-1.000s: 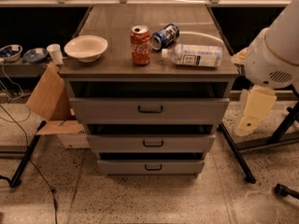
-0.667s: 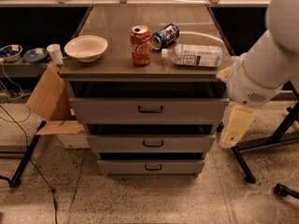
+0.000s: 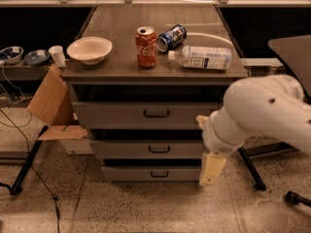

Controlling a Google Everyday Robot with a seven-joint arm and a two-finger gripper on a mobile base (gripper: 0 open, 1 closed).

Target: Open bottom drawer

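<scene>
The grey cabinet (image 3: 77, 76) has three drawer fronts stacked below its top. The bottom drawer (image 3: 126, 174) is the lowest and narrowest, with a small dark bar handle (image 3: 159, 174) at its centre, and its front sits closed. My white arm (image 3: 257, 113) comes in from the right and bends down in front of the cabinet's right side. The cream gripper (image 3: 212, 171) hangs at the bottom drawer's right end, to the right of the handle and apart from it. Nothing shows in its hold.
On the cabinet top stand a red cola can (image 3: 146, 54) and a white bowl (image 3: 89, 50), with a blue can (image 3: 171, 37) and a plastic bottle (image 3: 204, 58) lying down. A cardboard box (image 3: 51, 103) leans at the left. Black stand legs (image 3: 26, 161) cross the floor.
My arm has swung left and down from beside the cabinet's right side, bringing the gripper from the upper drawers' height to the bottom drawer's right end. The drawers have not moved.
</scene>
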